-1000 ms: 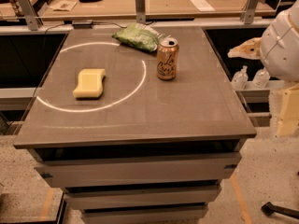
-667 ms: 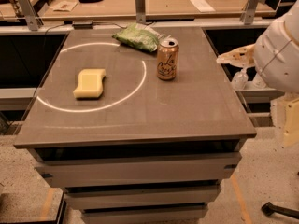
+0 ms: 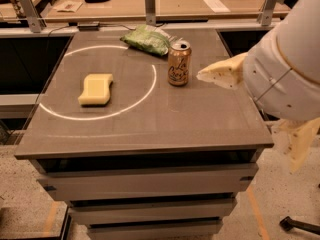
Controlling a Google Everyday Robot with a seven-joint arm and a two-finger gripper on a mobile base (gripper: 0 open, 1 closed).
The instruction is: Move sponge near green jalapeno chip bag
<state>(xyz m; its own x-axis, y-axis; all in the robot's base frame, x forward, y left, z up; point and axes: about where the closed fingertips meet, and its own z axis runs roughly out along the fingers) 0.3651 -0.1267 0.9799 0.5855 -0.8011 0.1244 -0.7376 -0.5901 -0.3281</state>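
While the pale yellow foam sponge (image 3: 96,89) with its wavy sides lies exactly where it lay a moment ago, the robot's bulky white arm (image 3: 287,69) has swung in from the right and now fills much more of that side of the view. Its two-finger gripper (image 3: 247,122) has come leftwards with it. One of the yellowish fingers (image 3: 222,74) now reaches in over the right edge of the grey tabletop (image 3: 200,119), where earlier it stood farther out towards that edge. Its tip points at the tan-orange soda can (image 3: 179,63) and is near it, but clear of it.

The two fingers are spread wide. One is over the table's right edge, and the other hangs down past the front right corner, off the table. Neither touches or holds anything.

The sponge rests flat on the left half of the tabletop, inside a thin white ring (image 3: 153,81) marked on the surface and near the ring's middle. The crinkled light-green foil chip bag (image 3: 146,39) lies at the middle of the far edge, well apart from the sponge. The can stands upright just in front of the bag and to its right, just outside the ring. Neither has shifted.
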